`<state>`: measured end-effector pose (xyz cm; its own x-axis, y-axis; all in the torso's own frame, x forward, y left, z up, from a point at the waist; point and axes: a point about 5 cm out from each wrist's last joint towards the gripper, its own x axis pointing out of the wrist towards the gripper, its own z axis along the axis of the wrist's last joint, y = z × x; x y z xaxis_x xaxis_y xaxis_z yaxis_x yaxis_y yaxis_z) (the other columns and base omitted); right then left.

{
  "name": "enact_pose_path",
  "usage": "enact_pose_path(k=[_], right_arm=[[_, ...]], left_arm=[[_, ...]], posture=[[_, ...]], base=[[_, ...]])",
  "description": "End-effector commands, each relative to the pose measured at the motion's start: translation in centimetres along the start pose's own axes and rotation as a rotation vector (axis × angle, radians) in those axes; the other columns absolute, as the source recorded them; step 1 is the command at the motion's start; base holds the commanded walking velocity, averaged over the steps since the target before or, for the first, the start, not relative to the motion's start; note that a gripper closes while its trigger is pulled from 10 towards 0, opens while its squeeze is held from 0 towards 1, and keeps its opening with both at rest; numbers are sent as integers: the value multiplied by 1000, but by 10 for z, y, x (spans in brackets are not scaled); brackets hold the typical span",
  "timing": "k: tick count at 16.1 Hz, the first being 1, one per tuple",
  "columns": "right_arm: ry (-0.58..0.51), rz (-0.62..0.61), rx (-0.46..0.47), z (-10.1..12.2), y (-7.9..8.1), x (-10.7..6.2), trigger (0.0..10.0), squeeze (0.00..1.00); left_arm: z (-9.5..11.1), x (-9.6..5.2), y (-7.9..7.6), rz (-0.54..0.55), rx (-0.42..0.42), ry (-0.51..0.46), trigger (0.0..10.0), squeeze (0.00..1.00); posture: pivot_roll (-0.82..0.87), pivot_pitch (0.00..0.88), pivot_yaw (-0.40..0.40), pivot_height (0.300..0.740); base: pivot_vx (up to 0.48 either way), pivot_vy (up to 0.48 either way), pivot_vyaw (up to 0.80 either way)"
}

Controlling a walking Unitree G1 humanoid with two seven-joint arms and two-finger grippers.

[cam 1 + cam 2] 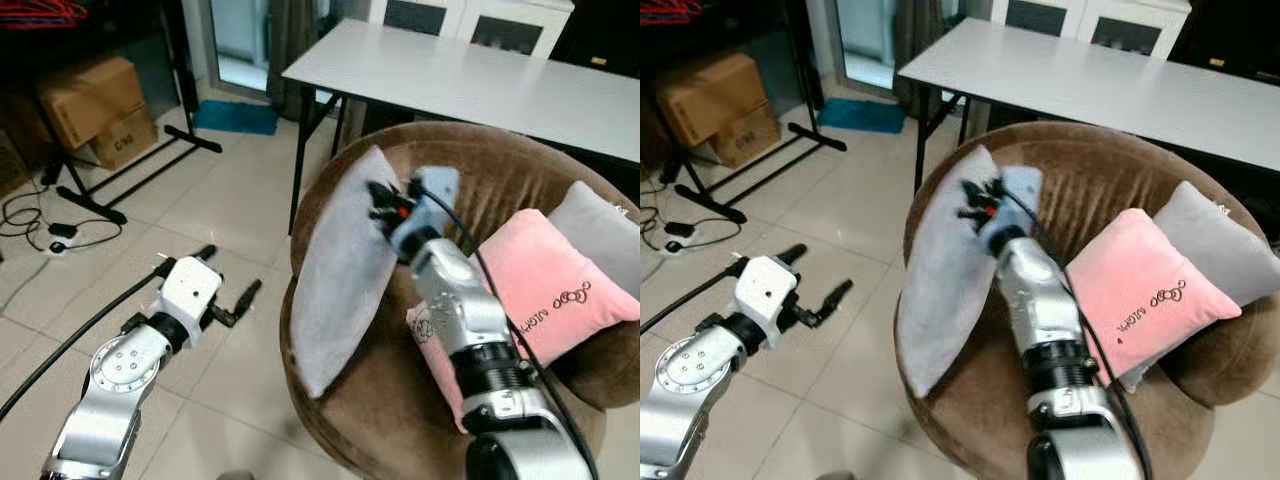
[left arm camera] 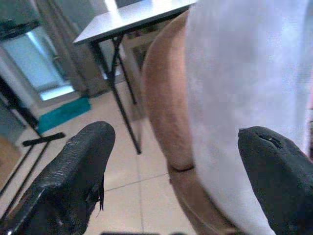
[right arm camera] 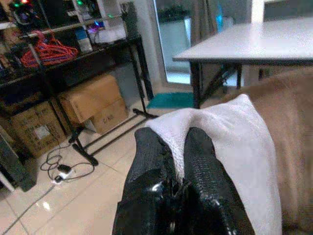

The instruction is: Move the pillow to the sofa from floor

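A: Head views first. Seen there?

B: Pale grey square fabric pillow standing on edge against the left rim of the round brown plush sofa, already off the tiled floor. Right gripper up at the pillow's top corner, jaws pinched together on the fabric. Left gripper low over the tiles, just beside the sofa's outer wall, jaws apart and holding nothing. Pink square cushion with dark lettering and a second grey cushion lying further right in the seat; long white table behind.

A: Left wrist view?

B: Two black fingers spread wide, brown sofa edge and the pale pillow beyond them (near, not touching).

A: Right wrist view?

B: Black fingers closed on a bunched ridge of white-grey pillow fabric; cardboard boxes and a dark rack across the room.

A: Step in hand?

B: Placing, by the look of it; carrying seems done. Pillow perched on the rim, tilted rather than settled.

A: Next move?

B: Probably easing the corner inward toward the seat, then letting go (released from here, might tip back out over the rim).
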<state>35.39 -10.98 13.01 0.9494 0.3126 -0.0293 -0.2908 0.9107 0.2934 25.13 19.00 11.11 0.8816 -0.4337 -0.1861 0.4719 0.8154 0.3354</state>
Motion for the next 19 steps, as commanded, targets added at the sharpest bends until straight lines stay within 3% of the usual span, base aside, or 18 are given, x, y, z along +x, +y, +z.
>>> enact_pose_path(k=[1,2,3,4,5,6,9,10,11,12,15,19], right_arm=[[-31,-25,31,6,-14,3,10000,0],[20,-87,17,-5,-34,1,10000,0],[52,-114,-5,-11,-43,-1,10000,0],[150,-228,-100,-24,-69,-12,10000,0],[173,-297,-121,-25,-83,-18,10000,0],[169,-400,-126,-20,-103,-26,10000,0],[115,-511,-114,-2,-131,-38,10000,0],[115,-520,-125,-1,-136,-41,10000,671],[116,-523,-121,-1,-139,-44,10000,1000],[121,-523,-126,-3,-141,-47,10000,1000],[122,-520,-157,-8,-146,-55,10000,1000],[-4,-541,-159,1,-159,-75,10000,1000]], left_arm=[[5,2,-4,-69,4,-9,10000,0],[5,2,-4,-110,7,-6,10000,0],[5,2,-4,-122,6,-5,10000,0],[5,1,-4,-146,-4,-4,10000,0],[5,0,-4,-159,-11,-1,10000,0],[5,-2,-5,-180,-25,7,10000,0],[1,-11,-9,-237,-111,32,10000,0],[0,-14,-11,-256,-214,35,10000,0],[3,-18,-14,-307,-306,29,10000,0],[4,-21,-16,-338,-347,30,10000,0],[6,-26,-18,-396,-365,35,10000,0],[17,-25,-11,-401,-310,13,10000,0]], posture=[[43,0,-51,740],[50,0,-54,740],[50,0,-54,740],[54,0,-55,740],[61,0,-61,740],[64,0,-65,740],[69,0,-71,740],[60,0,-78,740],[56,0,-79,740],[52,0,-80,740],[46,0,-79,740],[27,0,-68,740]], base=[[0,0,0],[0,0,0],[0,0,0],[0,0,0],[0,0,0],[0,0,0],[0,0,0],[0,0,0],[0,0,0],[0,0,0],[0,0,0],[0,0,0]])
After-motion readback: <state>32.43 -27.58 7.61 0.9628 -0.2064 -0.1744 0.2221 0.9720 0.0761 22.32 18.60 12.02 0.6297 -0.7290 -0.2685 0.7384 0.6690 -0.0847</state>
